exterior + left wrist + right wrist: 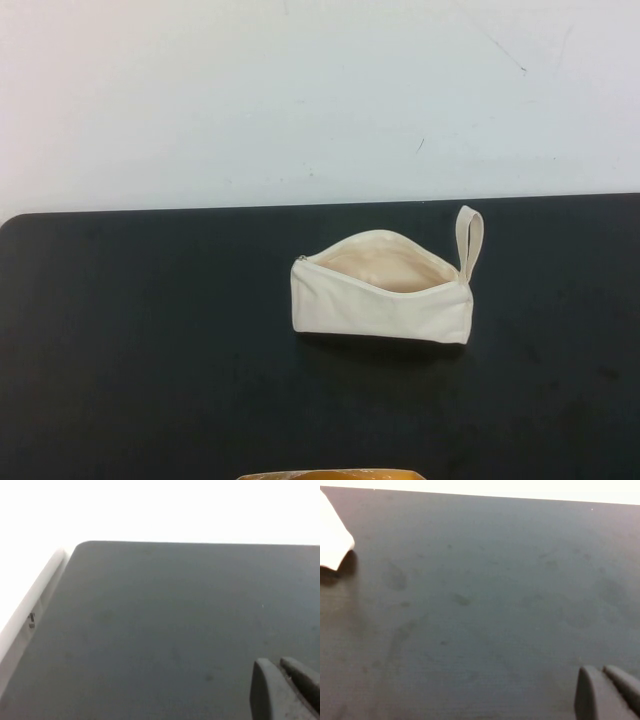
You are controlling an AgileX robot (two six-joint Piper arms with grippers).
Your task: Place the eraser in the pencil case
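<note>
While the pencil case (382, 287) lay unzipped near the middle of the black table (150, 340), its mouth gaping upward and its wrist loop (469, 240) standing up at the robot's right end, we could find no eraser in any view; whether it already sat inside, against the pale lining (385, 268), we could not tell. Neither arm showed from above. Our left gripper (284, 687) hung over bare table near a rounded corner, fingers pressed together and holding nothing. Our right gripper (606, 692) hovered likewise, fingers together and empty, with only a corner of the pouch (332, 542) at the edge of its camera. To do this step well, we judged that we first had to locate the eraser, then pinch it across its short sides, and release it low over the wide middle of the opening so the soft rim would not deflect it.
</note>
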